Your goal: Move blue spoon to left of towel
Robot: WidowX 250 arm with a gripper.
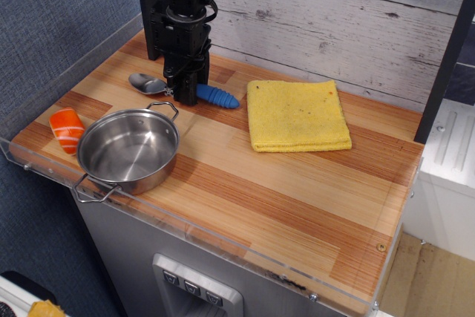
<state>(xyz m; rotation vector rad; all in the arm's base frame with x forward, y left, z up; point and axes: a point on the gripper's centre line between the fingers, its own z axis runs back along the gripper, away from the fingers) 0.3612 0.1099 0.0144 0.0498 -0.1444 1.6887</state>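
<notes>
The blue spoon is found lying on the table, just left of the towel, bowl pointing away. The gripper is set low over its handle; grip cannot be determined. Placement is judged essentially complete.

Landmark: towel, lying on table toward rear, right of centre. Spoon lying just left of towel, apart from it, handle end pointing toward towel, bowl end away. Gripper standing over spoon's middle, left of towel. Pot sitting further left of towel & nearer front edge. Sushi piece lying beyond pot, farthest left of towel.
</notes>
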